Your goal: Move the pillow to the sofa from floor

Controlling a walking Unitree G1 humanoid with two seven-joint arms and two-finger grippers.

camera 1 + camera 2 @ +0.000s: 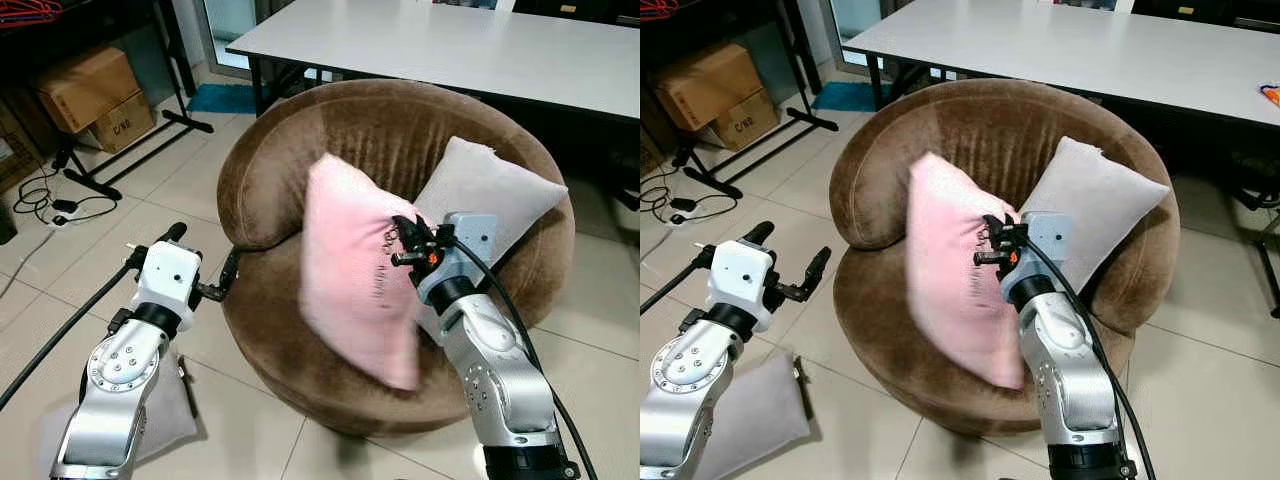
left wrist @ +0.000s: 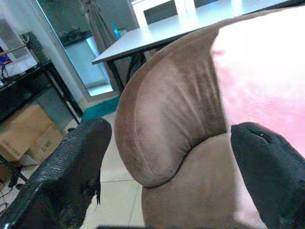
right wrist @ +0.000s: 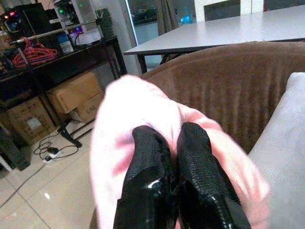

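Note:
A pink pillow [image 1: 355, 270] hangs tilted over the seat of the round brown sofa [image 1: 290, 140], its image blurred. My right gripper [image 1: 405, 240] is shut on its upper right edge; in the right wrist view the two fingers [image 3: 147, 157] pinch the pink fabric [image 3: 128, 105]. A grey pillow [image 1: 490, 190] leans against the sofa's back right. My left gripper [image 1: 205, 255] stands open beside the sofa's left edge, with nothing between its fingers [image 2: 71, 176]. Another grey pillow [image 1: 750, 420] lies on the tiled floor under my left arm.
A long white table [image 1: 450, 45] stands right behind the sofa. Cardboard boxes [image 1: 90, 90] sit under a black rack at far left, with its legs and loose cables [image 1: 50, 200] on the floor. A blue mat [image 1: 220, 98] lies by the door.

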